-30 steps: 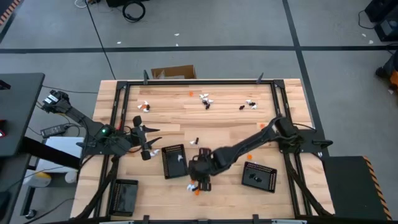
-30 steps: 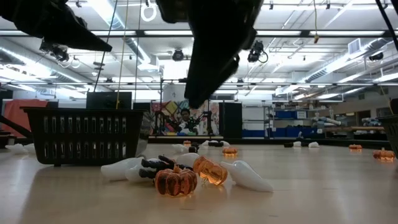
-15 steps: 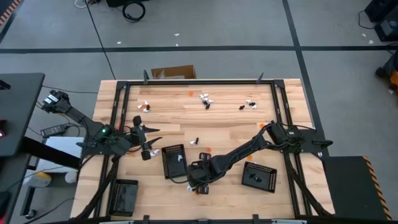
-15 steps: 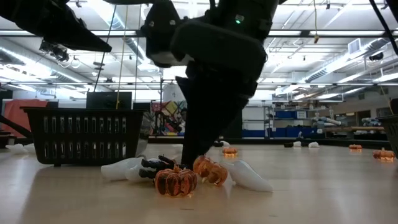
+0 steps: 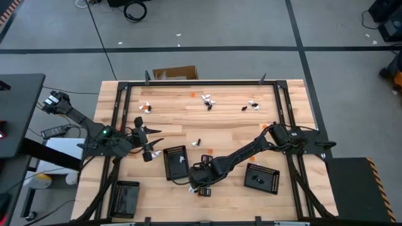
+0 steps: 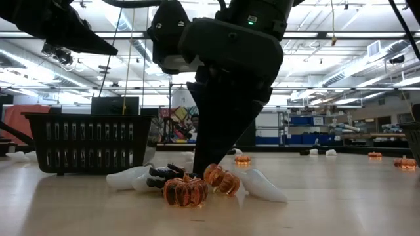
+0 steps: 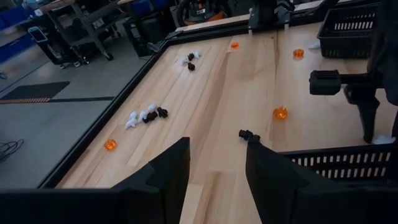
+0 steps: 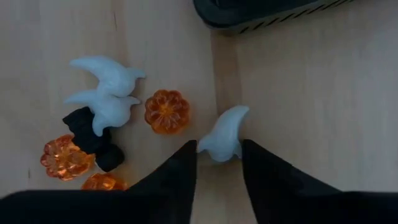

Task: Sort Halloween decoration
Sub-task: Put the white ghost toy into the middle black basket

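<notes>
A cluster of Halloween decoration pieces lies on the wood near the table's near edge: white ghosts (image 8: 109, 74), orange pumpkins (image 8: 166, 112) (image 6: 186, 191) and a black piece (image 8: 90, 134). My right gripper (image 8: 219, 152) (image 5: 200, 187) stands low over this cluster, shut on one white ghost (image 8: 222, 134). My left gripper (image 7: 214, 168) (image 5: 147, 145) hangs open and empty above the table's left side. My right gripper pinches the white ghost's wider end (image 8: 217, 149) between its two fingertips, one on each side. The fingers come from above, pointing steeply down. The ghost lies on the table, its narrow tip pointing away from the fingers.
A black tray (image 5: 176, 162) stands just left of the cluster, another (image 5: 262, 177) to its right, a third (image 5: 125, 198) at the near left. Loose pieces lie along the far side (image 5: 207, 100) (image 5: 251, 105) (image 5: 146, 107). A black frame rail (image 5: 201, 83) borders the table.
My right gripper has come down onto the cluster near the table's near edge, its fingers now reaching the tabletop among the pieces. The pieces around it lie where they did.
</notes>
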You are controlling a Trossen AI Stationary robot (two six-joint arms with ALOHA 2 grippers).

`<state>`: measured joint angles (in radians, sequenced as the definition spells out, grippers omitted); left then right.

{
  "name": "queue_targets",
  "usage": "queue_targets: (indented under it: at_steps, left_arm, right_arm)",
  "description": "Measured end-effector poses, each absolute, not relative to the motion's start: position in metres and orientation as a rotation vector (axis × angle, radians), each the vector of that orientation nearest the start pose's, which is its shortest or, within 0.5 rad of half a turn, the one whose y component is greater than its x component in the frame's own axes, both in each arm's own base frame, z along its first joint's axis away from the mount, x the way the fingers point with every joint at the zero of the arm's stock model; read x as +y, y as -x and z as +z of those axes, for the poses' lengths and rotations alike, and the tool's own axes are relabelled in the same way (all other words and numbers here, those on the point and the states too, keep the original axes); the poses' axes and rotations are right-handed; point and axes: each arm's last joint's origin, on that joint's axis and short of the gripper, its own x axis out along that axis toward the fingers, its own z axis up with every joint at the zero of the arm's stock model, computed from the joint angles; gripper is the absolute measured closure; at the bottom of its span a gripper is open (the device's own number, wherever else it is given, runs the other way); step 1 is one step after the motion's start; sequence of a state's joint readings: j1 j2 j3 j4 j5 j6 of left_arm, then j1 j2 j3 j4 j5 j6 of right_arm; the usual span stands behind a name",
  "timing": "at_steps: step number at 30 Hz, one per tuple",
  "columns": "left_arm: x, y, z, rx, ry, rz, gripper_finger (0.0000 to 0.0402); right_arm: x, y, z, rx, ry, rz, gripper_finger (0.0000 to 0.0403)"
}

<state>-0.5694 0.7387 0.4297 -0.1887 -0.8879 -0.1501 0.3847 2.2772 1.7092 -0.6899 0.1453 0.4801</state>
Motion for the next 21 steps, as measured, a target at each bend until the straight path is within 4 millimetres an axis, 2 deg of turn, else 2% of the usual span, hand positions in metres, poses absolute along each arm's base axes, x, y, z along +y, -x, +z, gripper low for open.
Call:
queue_targets:
  at_steps: [6,12,16,21]
  left_arm:
    - [-0.063,-0.14,0.223,0.35,-0.188,0.338,0.024]
    - [-0.063,-0.14,0.223,0.351,-0.187,0.335,0.024]
    - [-0.063,-0.14,0.223,0.351,-0.187,0.334,0.024]
    - [-0.063,-0.14,0.222,0.352,-0.188,0.334,0.024]
  right_arm:
    - [0.167,-0.428,0.131,1.222,-0.092,-0.108,0.0336]
    - [0.164,-0.428,0.132,1.222,-0.094,-0.132,0.036]
    - [0.161,-0.425,0.137,1.205,-0.053,-0.178,0.0342]
    - [0.159,-0.431,0.149,1.075,-0.059,-0.287,0.0284]
